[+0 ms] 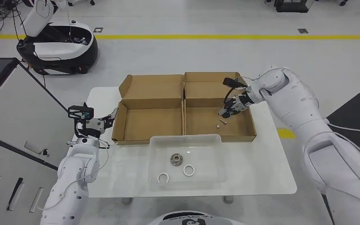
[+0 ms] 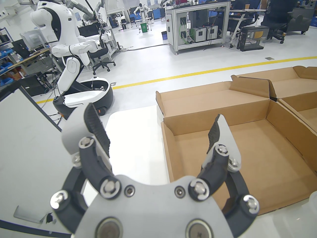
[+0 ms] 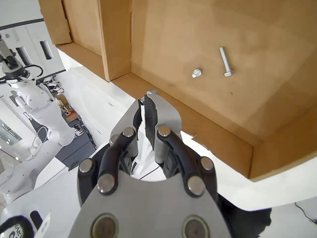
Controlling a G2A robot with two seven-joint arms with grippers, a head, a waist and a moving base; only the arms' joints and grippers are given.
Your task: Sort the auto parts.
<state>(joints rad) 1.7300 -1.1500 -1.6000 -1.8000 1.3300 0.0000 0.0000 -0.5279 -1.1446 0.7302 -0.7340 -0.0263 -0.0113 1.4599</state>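
Right tool (image 3: pixel 144 101), pinched on a small part (image 3: pixel 151 92), hangs over the right box (image 3: pixel 223 134): release low, beside the bolt (image 3: pixel 226 61). Left tool (image 2: pixel 154 113) gapes, empty.

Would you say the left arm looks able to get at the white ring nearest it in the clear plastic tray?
Probably yes: the left tool is open and empty, the clear plastic tray has no lid, and nothing lies over the white ring. It would have to clear the tray's rim.
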